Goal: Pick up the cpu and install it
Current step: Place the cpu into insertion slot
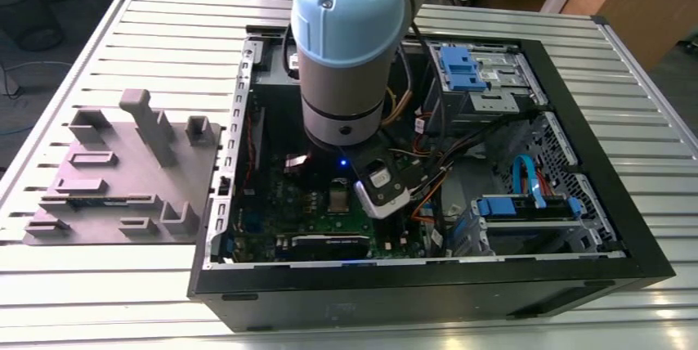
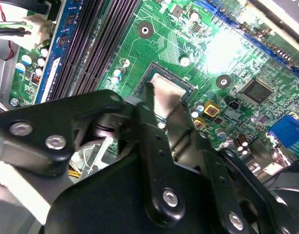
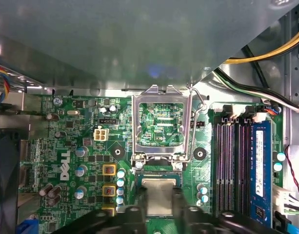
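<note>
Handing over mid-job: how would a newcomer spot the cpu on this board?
Inside the open case, find the green board. Beside the long black memory slots, just past the open metal socket frame, the cpu sits between the fingers of the gripper. It is the only plain silver-grey square there.

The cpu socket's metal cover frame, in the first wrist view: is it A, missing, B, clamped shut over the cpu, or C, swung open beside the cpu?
C: the cover frame lies swung open, the green circuit board showing through its window and the cpu uncovered beside it.
</note>
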### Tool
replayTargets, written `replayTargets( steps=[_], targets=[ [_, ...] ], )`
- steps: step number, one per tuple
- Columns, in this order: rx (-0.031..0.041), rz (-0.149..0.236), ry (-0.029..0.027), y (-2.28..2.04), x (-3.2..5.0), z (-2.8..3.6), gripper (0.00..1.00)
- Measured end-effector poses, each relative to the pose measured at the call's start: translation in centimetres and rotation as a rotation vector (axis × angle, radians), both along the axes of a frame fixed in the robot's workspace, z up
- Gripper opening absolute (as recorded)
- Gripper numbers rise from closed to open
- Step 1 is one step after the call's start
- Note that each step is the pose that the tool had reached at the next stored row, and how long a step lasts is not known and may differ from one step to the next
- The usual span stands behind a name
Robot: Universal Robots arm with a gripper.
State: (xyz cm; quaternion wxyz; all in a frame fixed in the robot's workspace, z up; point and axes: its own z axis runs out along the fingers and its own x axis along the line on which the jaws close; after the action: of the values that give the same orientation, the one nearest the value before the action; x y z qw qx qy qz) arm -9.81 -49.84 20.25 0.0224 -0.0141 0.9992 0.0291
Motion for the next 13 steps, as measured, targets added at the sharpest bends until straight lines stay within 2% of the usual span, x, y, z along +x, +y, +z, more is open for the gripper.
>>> replayTargets(
  steps=[2,3,6,13],
  targets=[
    [0.0000,0.000,0.0000,0.00,0.00,0.03,0.29],
    [-0.0001,0.000,0.0000,0.00,0.00,0.05,0.29],
    [0.0000,0.000,0.0000,0.00,0.00,0.10,0.11],
    [-0.0007,-0.004,0.0000,0.00,0.00,0.09,0.11]
  ],
)
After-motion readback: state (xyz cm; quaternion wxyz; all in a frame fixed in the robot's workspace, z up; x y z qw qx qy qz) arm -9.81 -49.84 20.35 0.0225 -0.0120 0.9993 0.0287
